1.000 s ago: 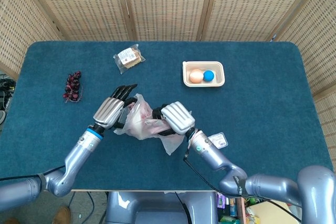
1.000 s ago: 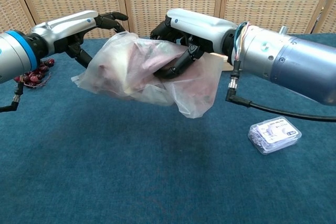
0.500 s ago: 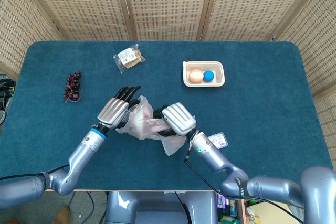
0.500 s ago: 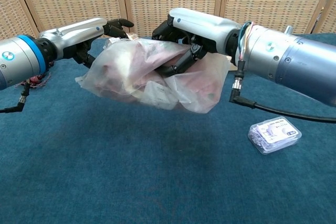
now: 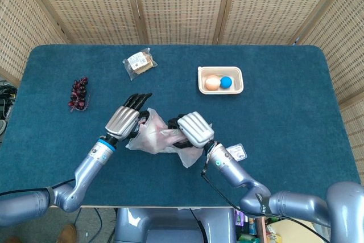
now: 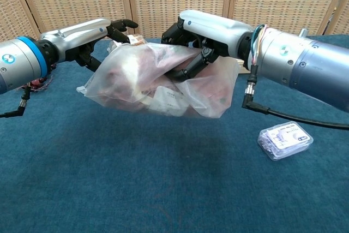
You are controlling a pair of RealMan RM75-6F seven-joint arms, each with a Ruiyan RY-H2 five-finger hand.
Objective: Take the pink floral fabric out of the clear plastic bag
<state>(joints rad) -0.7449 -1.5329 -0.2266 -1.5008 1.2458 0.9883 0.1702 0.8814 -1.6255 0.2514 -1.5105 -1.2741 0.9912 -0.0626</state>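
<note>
On the blue table, both hands grip the clear plastic bag holding pink floral fabric: left hand, right hand. Beyond the bag, a tray holds two balls.

fabric: pink floral | bag: clear | table: dark teal | screen: tan woven

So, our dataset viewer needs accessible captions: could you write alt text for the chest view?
Two robot hands hold a clear plastic bag above a blue table, the pink floral fabric still inside. The left hand holds the bag's left end; the right hand grips the bag's middle from outside. A small clear packet lies at right.
</note>
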